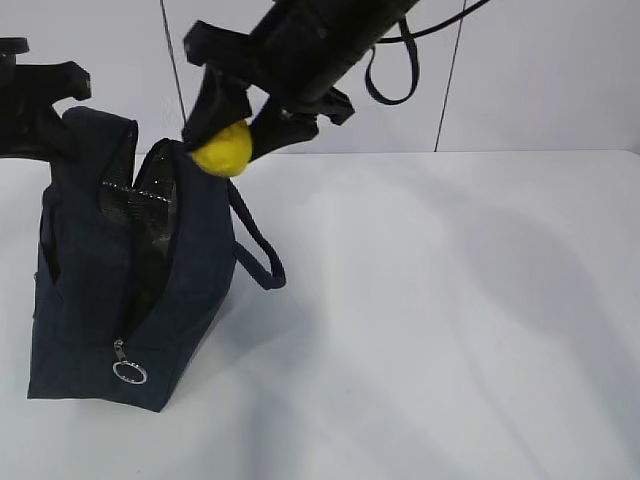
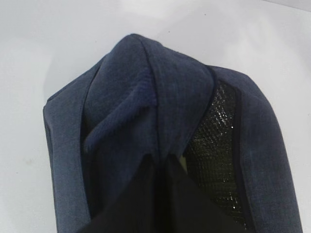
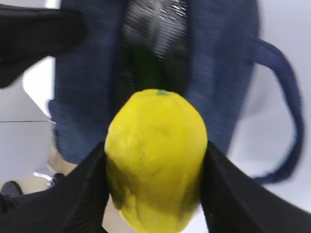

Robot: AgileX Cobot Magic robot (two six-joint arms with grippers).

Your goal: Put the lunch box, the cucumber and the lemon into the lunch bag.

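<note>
White desk (image 1: 450,320): right claw (image 1: 232,142) grips lemon (image 1: 224,149) above open lunch bag (image 1: 190,290); left claw (image 2: 155,204) shut on bag fabric; something green shows inside; lunch box unseen.

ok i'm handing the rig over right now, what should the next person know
Right claw: shut on the lemon, held just above the open top of the lunch bag.
Left claw: shut on the bag's fabric at its left upper edge, holding the mouth open; the left wrist view shows only pinched fabric and silver lining.
Lunch bag: upright on the white table, zipper open.
Done: something dark green, probably the cucumber, shows inside the bag. The lunch box is not visible in any view, so it may be inside too; check.
Left: release the lemon into the bag, then let go of the bag.
</note>
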